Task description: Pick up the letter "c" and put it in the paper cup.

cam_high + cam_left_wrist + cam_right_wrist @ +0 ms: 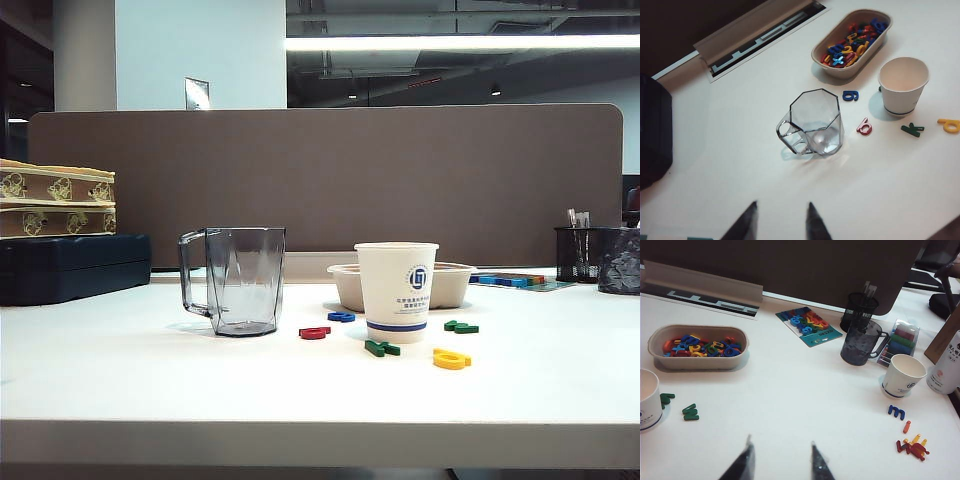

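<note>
Cup (pixel 396 290) upright, mouth up; hands (pixel 782 222) (pixel 781 462) aloft

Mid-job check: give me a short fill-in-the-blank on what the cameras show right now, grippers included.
1. The paper cup stands upright and its inside is ____.
2. The beige bowl holds a pile of plastic ____.
3. The left gripper hangs above bare table with its jaws ____, holding nothing; the right gripper does likewise.
4. The clear mug has its handle on the side turned ____ the paper cup.

Missing words: empty; letters; open; away from
</note>
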Tool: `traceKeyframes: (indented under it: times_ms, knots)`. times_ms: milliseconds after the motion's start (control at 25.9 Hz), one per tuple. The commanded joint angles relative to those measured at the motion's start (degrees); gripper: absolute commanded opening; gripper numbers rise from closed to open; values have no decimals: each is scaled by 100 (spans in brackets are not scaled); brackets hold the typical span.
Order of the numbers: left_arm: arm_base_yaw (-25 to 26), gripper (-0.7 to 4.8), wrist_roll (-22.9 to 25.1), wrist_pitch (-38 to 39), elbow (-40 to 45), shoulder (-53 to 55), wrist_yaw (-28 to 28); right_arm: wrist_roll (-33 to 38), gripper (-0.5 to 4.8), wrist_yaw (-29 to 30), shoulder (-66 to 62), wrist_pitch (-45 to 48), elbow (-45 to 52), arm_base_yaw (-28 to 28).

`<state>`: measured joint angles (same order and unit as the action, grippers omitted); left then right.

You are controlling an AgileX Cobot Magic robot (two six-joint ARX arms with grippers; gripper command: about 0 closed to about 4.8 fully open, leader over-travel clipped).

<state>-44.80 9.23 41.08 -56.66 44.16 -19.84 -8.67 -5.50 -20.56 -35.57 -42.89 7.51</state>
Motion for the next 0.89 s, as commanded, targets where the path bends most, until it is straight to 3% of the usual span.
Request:
traceKeyframes:
  times_ms: [39, 270, 541, 657, 773, 889]
  knots:
    - [4, 120, -107, -2, 374, -442, -122, 11, 144, 13, 164, 90, -24, 2]
    - [7, 120, -262, -393, 1016, -844, -116, 11, 144, 31, 258, 79, -2, 2]
    - [7, 120, -236, -820, 1646, -566, -105, 11, 141, 162, 256, 63, 39, 2]
    - [7, 120, -243, -1222, 1668, -400, -367, 11, 71, 157, 254, 85, 68, 2]
    - [7, 118, -240, -1749, 1668, -243, -501, 13, 49, 162, 254, 118, 179, 2]
    - [7, 76, -232, -2170, 1668, -149, -503, 13, 33, 162, 254, 162, 293, 2]
